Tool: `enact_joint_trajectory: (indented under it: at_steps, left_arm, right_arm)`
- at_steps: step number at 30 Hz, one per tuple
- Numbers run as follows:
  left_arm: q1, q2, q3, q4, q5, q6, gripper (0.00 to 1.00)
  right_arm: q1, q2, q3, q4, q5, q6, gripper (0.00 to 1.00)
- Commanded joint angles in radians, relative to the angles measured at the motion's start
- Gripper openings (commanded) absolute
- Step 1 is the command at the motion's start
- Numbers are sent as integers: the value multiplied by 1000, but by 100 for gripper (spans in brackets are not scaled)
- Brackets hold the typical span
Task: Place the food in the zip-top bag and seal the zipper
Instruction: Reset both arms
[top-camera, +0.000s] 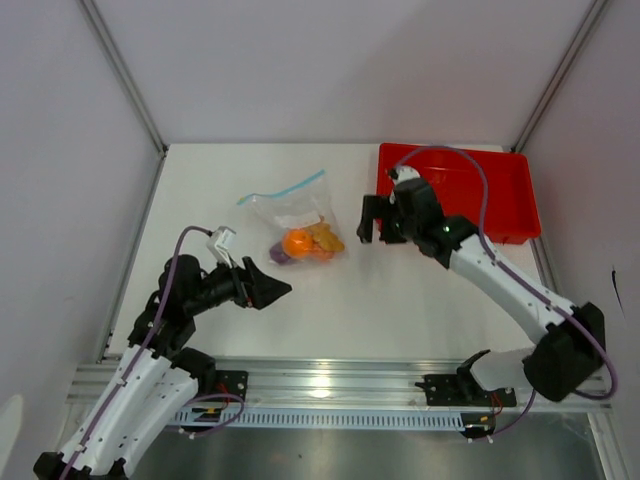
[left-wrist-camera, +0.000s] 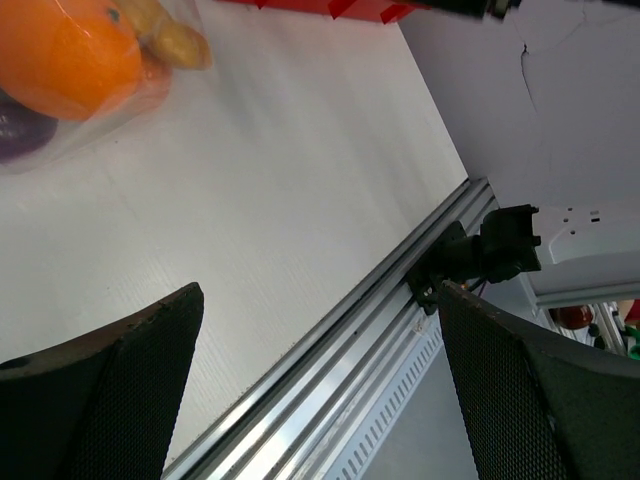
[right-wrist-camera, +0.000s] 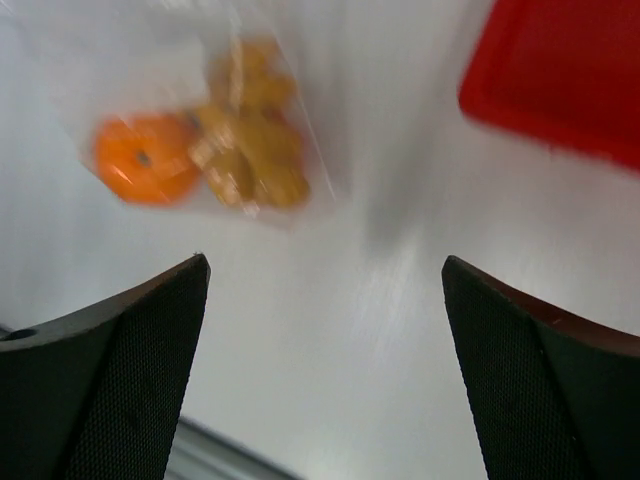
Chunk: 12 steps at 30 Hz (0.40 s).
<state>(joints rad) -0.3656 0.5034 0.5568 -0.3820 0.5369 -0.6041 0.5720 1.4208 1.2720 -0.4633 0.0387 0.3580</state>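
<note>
The clear zip-top bag (top-camera: 290, 215) lies mid-table with its light blue zipper (top-camera: 300, 185) along the far edge. Inside it sits the food (top-camera: 305, 243): an orange ball (left-wrist-camera: 70, 55), yellow chunks (right-wrist-camera: 250, 150) and a purple-grey piece (left-wrist-camera: 20, 125). My left gripper (top-camera: 275, 289) is open just near-left of the bag, with only bare table and the rail between its fingers. My right gripper (top-camera: 378, 220) is open, hanging to the right of the bag beside the red tray, nothing in it.
The red tray (top-camera: 510, 190) stands at the back right, its corner showing in the right wrist view (right-wrist-camera: 560, 80). An aluminium rail (top-camera: 330, 380) runs along the near table edge. Grey walls close in the table on three sides.
</note>
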Motion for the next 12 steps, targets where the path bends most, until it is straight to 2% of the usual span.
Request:
enact_joint_trajectory:
  at_steps: [1,5,6,10,12]
  left_arm:
    - [-15,23,-43,107,46,-37,100]
    - [-29,58,-77,173,63,-66,100]
    - [-33,64,-83,183,66,-72,99]
    - [-45,92,-116,233,80,-86,99]
    - [-47,112,-146,345,158,-118,99]
  right_arm:
    - [29,-169,-193,-70,147,117,99]
    - [49,-408,-437,-121,179,235,99]
    - [52,-510,-468,-133,187,255,99]
    - [58,-753,-578,-211,176,326,99]
    - [72,-882,-629,-190,111,320,99]
